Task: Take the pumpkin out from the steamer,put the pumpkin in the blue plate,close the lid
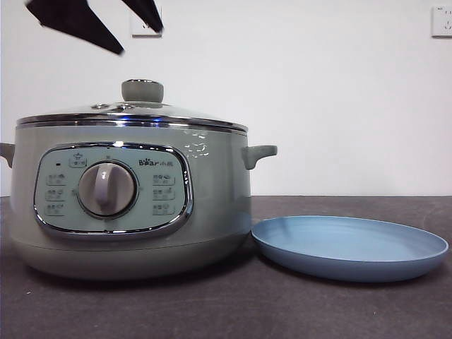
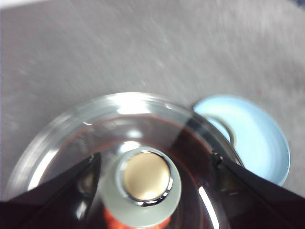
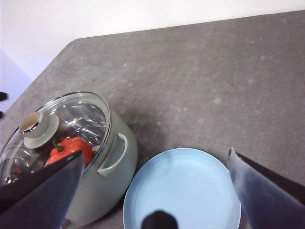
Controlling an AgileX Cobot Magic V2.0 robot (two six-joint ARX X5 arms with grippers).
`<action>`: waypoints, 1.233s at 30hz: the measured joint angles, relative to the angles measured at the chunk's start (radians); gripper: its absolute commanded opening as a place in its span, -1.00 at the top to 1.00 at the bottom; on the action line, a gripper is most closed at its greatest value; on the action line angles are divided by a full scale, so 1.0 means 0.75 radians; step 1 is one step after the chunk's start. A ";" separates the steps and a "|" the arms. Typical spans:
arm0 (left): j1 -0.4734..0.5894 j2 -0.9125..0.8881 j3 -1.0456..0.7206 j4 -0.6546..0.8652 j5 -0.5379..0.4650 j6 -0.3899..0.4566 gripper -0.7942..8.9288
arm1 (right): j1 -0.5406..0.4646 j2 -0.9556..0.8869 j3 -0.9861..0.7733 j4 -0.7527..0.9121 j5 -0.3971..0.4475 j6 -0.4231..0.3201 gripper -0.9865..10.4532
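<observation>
Pumpkin (image 3: 71,148) sits inside the steamer (image 1: 127,205) under the lid (image 1: 134,109), so we have every step left: our left gripper (image 2: 147,191) hangs wide open above the knob, our right gripper (image 3: 152,186) waits open over the blue plate (image 1: 349,247).

the pumpkin (image 3: 70,148) shows only partly through the lid (image 3: 57,129); left wrist view is blurred.

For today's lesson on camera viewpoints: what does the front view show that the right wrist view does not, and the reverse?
Front view only: the steamer's control panel with round dial, and wall sockets. Right wrist view only: the pumpkin inside, seen through the glass lid, and the right gripper, fingers spread, above the blue plate. Both show steamer, lid knob, plate and table.
</observation>
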 measured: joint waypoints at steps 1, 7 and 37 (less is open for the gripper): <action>-0.006 0.021 0.000 -0.002 0.000 0.002 0.06 | 0.000 0.000 0.000 0.000 0.000 0.000 -0.05; -0.012 0.137 0.000 -0.009 -0.005 0.004 0.06 | 0.000 0.000 0.000 -0.004 0.000 -0.001 -0.05; -0.038 0.160 0.014 -0.061 -0.105 0.096 0.85 | 0.006 0.005 0.000 -0.057 0.000 -0.010 -0.05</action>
